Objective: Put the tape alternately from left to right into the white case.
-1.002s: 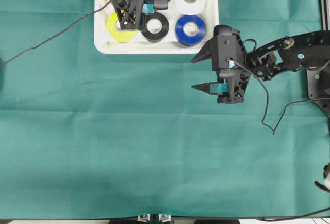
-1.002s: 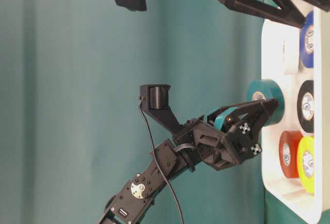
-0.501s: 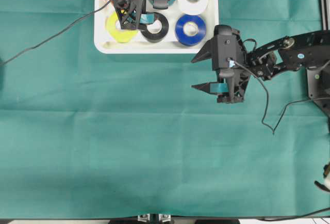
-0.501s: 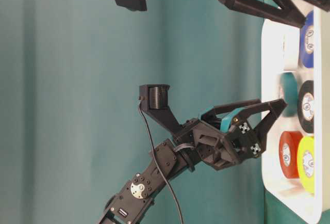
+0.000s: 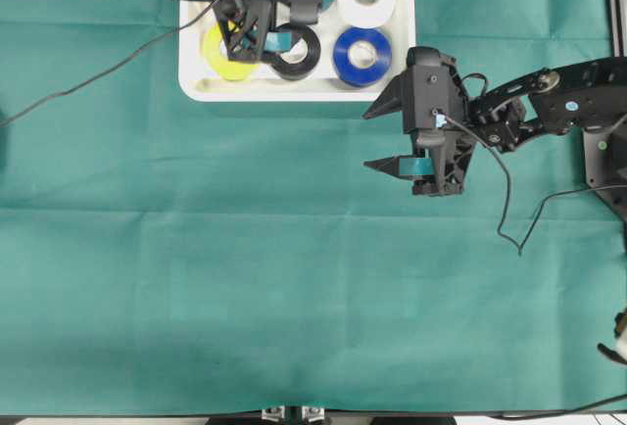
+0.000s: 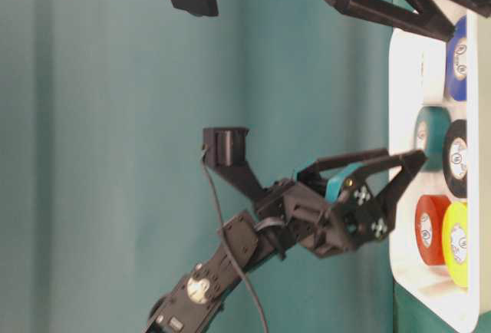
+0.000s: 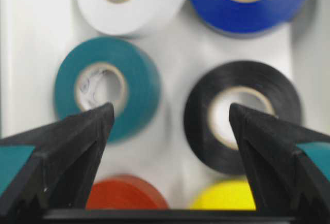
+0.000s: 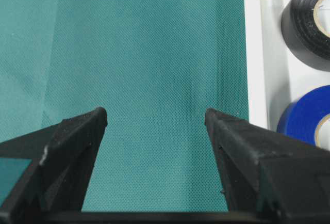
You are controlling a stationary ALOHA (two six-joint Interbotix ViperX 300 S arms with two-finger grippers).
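The white case [image 5: 294, 89] lies at the table's far edge. In the left wrist view it holds white [image 7: 144, 2], blue [image 7: 258, 2], teal [image 7: 139, 79], black [image 7: 273, 84], red-orange [image 7: 126, 195] and yellow [image 7: 227, 201] tape rolls, lying flat in two rows. My left gripper [image 7: 170, 110] hovers above the case, open and holding nothing, its fingers straddling the gap between the teal and black rolls. From overhead the left arm hides the red roll and most of the teal one. My right gripper [image 5: 365, 139] is open and holds nothing, over bare cloth just in front of the case's near edge, by its right corner.
Green cloth [image 5: 294, 278] covers the table. A black cable [image 5: 108, 63] trails from the left arm across the cloth at left. The right arm's cable [image 5: 505, 200] loops on the cloth at right.
My left gripper opened and let go of the teal roll, which now lies flat in the case. The gripper has drawn back a little. The right arm has not moved.
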